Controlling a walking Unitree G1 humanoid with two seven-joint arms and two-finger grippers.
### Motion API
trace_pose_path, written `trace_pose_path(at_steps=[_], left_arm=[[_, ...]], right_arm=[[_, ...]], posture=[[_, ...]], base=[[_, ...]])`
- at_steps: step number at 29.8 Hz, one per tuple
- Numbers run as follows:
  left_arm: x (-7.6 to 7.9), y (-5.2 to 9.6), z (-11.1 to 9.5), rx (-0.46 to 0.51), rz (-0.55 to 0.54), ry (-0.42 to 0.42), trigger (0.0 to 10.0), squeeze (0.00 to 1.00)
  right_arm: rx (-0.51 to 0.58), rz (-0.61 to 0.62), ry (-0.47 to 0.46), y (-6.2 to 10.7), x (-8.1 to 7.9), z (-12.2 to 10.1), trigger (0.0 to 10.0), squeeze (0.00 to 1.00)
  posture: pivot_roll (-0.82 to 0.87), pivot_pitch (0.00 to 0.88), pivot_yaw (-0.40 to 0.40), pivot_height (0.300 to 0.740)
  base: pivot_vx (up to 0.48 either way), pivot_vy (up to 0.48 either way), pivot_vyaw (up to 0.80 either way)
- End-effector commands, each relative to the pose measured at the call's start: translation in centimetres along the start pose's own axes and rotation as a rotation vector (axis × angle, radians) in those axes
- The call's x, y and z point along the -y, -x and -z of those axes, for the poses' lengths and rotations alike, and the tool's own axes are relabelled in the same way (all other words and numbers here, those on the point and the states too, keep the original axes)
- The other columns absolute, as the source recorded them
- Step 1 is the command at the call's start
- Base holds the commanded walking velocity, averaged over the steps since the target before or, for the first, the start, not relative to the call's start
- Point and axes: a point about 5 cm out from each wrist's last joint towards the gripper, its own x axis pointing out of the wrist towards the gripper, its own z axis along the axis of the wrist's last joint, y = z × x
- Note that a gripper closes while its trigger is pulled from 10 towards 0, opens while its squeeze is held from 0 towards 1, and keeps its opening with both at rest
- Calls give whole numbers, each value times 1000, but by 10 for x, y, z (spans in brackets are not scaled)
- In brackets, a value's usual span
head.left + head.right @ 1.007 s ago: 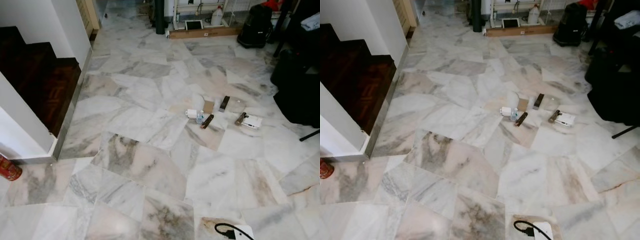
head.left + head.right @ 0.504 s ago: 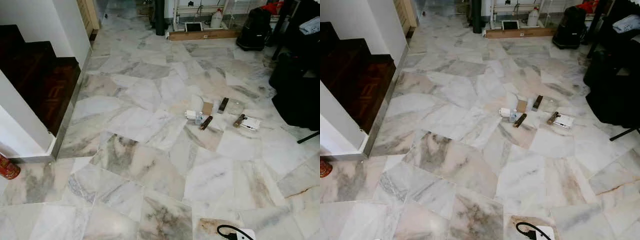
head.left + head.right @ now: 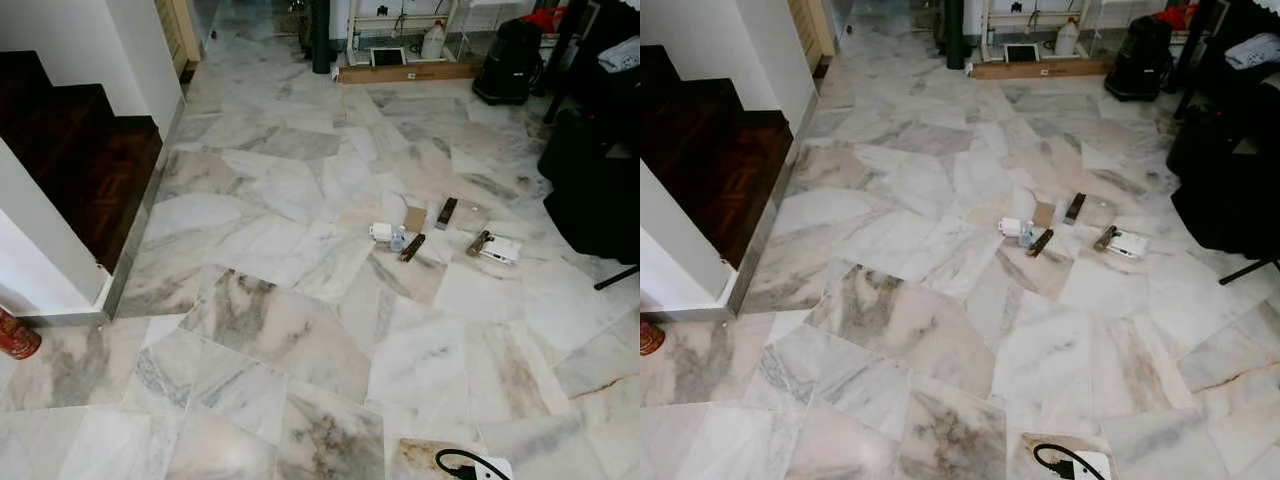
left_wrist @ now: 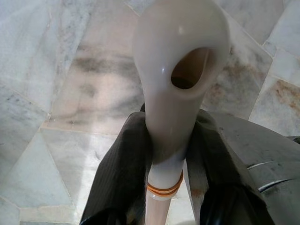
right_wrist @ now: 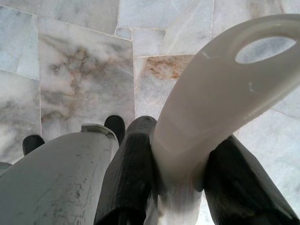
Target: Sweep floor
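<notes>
Litter lies on the marble floor [image 3: 280, 330] at middle right: a small white box [image 3: 381, 231], a little bottle [image 3: 399, 238], a brown bar [image 3: 413, 246], a cardboard scrap [image 3: 415, 217], a black strip [image 3: 447, 211] and a white packet [image 3: 500, 248]. In the left wrist view my left gripper [image 4: 168, 136] is shut on a white plastic handle [image 4: 180, 56] with a hanging hole and orange rings. My right gripper [image 5: 180, 154] is shut on a curved white handle [image 5: 225, 89] with an oval hole. What hangs below either handle is hidden.
Dark wooden stairs [image 3: 80, 160] and a white wall stand at the left, with a red can [image 3: 15, 335] at their foot. Black bags [image 3: 590, 190] line the right side. A white power strip with a black plug [image 3: 470, 467] lies close in front. A long cardboard box [image 3: 405, 70] sits far ahead.
The head views have shifted slightly, so the camera moved a little. The litter and other things on the floor stay where they were.
</notes>
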Motion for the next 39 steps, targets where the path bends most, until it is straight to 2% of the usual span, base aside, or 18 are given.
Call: trace_pose_path(at_steps=[1, 19, 28, 39], left_arm=[[2, 2, 6, -9, 14, 11, 10000, 0], [7, -1, -2, 25, 38, 10, 10000, 0], [9, -2, -2, 29, 43, 12, 10000, 0], [12, -2, -2, 40, 51, 12, 10000, 0]], right_arm=[[8, -7, -22, 0, -2, 1, 10000, 0], [28, 1, -10, 0, -2, -3, 10000, 0], [51, -3, -39, 0, -3, -5, 10000, 0], [50, -17, -14, 0, -7, -2, 10000, 0]], posture=[[21, 53, -22, 740], [17, 85, -27, 740], [17, 88, -28, 740], [16, 92, -33, 740]], base=[[304, 0, 0], [321, 0, 0], [332, 0, 0], [319, 0, 0]])
